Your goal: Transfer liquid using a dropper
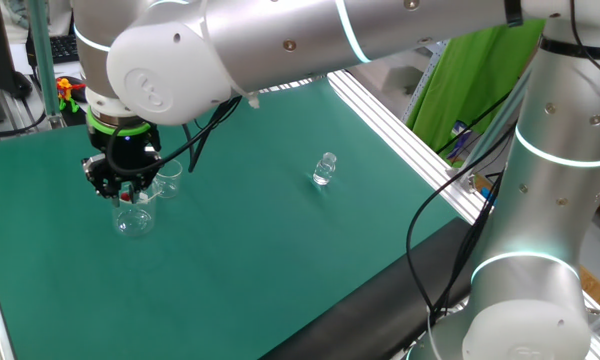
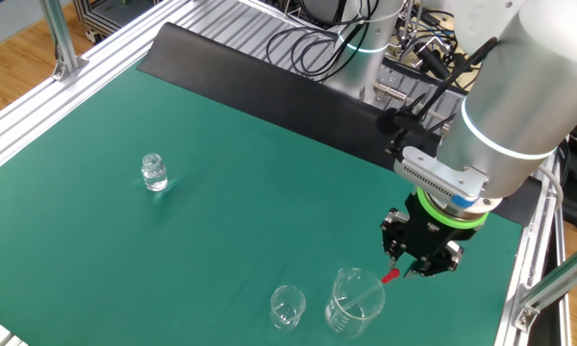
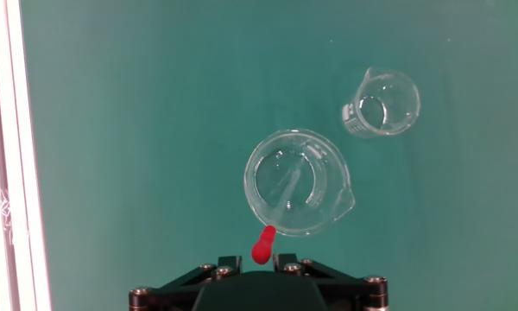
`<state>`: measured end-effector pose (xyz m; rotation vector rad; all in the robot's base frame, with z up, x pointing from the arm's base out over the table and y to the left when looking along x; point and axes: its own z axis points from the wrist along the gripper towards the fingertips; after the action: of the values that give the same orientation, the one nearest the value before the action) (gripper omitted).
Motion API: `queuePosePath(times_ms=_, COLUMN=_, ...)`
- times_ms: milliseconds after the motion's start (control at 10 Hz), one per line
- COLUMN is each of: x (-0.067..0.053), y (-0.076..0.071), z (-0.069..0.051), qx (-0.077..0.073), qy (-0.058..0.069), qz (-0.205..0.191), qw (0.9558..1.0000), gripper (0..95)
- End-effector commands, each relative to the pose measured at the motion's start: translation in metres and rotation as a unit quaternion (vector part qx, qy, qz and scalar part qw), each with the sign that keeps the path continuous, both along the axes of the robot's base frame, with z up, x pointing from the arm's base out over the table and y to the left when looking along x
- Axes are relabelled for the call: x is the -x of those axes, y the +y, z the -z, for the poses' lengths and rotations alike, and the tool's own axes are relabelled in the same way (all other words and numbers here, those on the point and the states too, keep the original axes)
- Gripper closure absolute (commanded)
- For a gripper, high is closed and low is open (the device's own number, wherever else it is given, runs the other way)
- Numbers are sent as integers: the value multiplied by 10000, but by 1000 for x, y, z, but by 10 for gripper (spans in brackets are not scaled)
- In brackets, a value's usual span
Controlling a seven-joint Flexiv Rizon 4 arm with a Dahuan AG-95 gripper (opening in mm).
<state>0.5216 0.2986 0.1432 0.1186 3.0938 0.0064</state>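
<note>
The dropper's red end (image 3: 262, 246) pokes over the near rim of the wider glass beaker (image 3: 328, 155), and its clear stem leans down inside that beaker. My gripper (image 3: 257, 259) hangs just above, its two black fingers standing close on either side of the red end but not yet shut on it. From the other fixed view, the red end (image 2: 390, 278) shows at the tips of the gripper (image 2: 404, 269), just over the beaker (image 2: 358, 306). The one fixed view shows the gripper (image 1: 125, 190) above that beaker (image 1: 133, 218); there the dropper's red end can be made out.
A smaller empty beaker (image 3: 356, 119) stands close beside the wide one, also seen as a beaker (image 2: 287, 309) and a beaker (image 1: 168, 178). A small clear vial (image 2: 154, 173) stands alone farther off on the green mat (image 2: 221, 211). Aluminium rails edge the table (image 3: 4, 155).
</note>
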Motion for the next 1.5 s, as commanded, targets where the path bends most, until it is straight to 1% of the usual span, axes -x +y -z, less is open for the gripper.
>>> queuePosePath(times_ms=100, x=0, y=0, z=0, qx=-2, qy=5, qz=7, qw=10000, gripper=760)
queuePosePath(times_ms=500, x=0, y=0, z=0, qx=-9, qy=8, qz=4, qw=10000, gripper=760)
queuePosePath(times_ms=600, x=0, y=0, z=0, qx=-10, qy=8, qz=1, qw=10000, gripper=950)
queuePosePath(times_ms=1200, x=0, y=0, z=0, qx=-6, qy=6, qz=19, qw=10000, gripper=950)
queuePosePath(times_ms=1400, x=0, y=0, z=1, qx=12, qy=7, qz=50, qw=10000, gripper=570)
queuePosePath(times_ms=1500, x=0, y=0, z=1, qx=18, qy=7, qz=62, qw=10000, gripper=570)
